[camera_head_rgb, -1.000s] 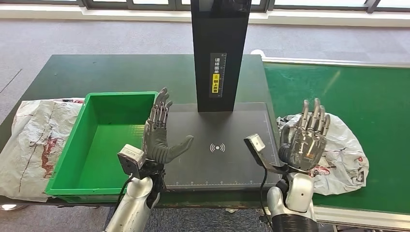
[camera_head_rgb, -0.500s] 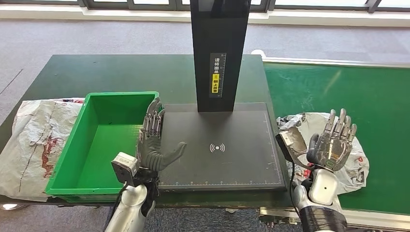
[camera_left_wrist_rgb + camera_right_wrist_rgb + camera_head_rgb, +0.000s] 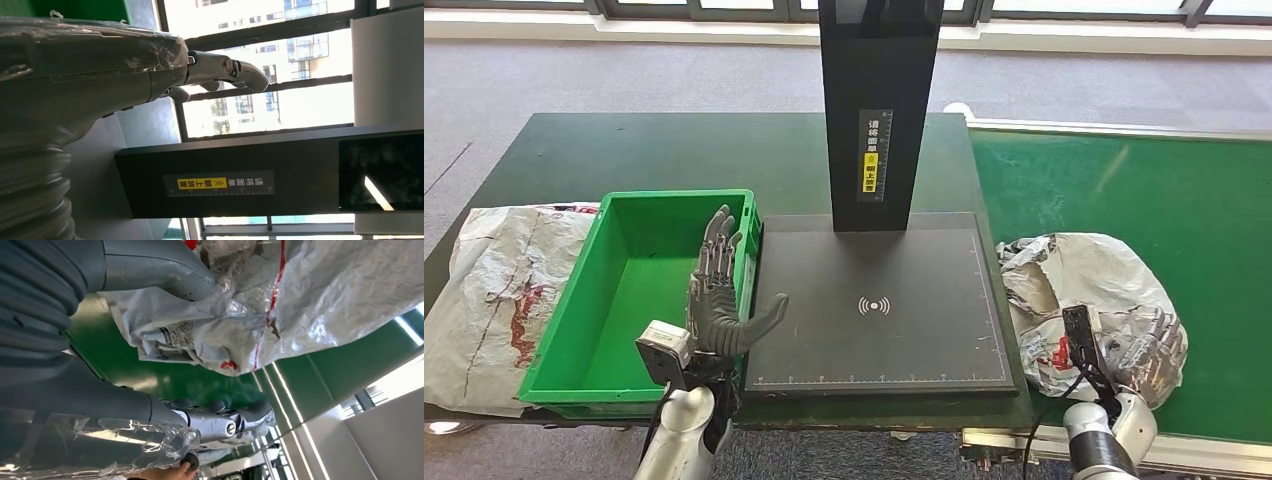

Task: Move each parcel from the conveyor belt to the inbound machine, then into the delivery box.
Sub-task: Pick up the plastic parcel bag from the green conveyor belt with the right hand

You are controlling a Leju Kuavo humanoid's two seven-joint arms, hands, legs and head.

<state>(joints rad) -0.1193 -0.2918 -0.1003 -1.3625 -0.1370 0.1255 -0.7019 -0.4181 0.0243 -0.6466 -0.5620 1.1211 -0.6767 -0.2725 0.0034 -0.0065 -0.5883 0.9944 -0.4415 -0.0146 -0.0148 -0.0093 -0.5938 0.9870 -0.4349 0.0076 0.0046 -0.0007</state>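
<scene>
- Since a second ago the right robot hand [image 3: 1146, 345] has dropped from raised and upright beside the scanner plate down onto the grey plastic parcel [image 3: 1092, 300] on the green conveyor belt [image 3: 1164, 190]; the left robot hand [image 3: 720, 290] has slid from over the plate toward the green delivery box [image 3: 574, 340].
- Nearest, the left robot hand stands upright with fingers [image 3: 716, 245] spread and thumb out, released, holding nothing, over the box's right wall.
- At the same depth, the right robot hand lies low against the near side of the parcel; from the head view I cannot tell whether its fingers have closed on the plastic.
- Right wrist view adds what the head view hides: the thick thumb [image 3: 150, 265] presses into the crinkled bag [image 3: 310, 295], while the darker fingers [image 3: 220, 422] lie apart from it over the belt, so the bag is touched, not plainly clenched.
- Left wrist view shows the fingers [image 3: 225, 70] extended with nothing in them, against the bright windows, beside the black column [image 3: 240, 177] and its yellow label.
- Further off, the inbound machine's dark scanner plate [image 3: 879, 300] lies between box and belt, its column [image 3: 879, 110] rising behind.
- A second grey parcel [image 3: 484, 290] lies left of the box on the dark green counter [image 3: 644, 150].
- Beyond, grey carpet [image 3: 624, 75] runs to a wall of windows [image 3: 280, 20].
</scene>
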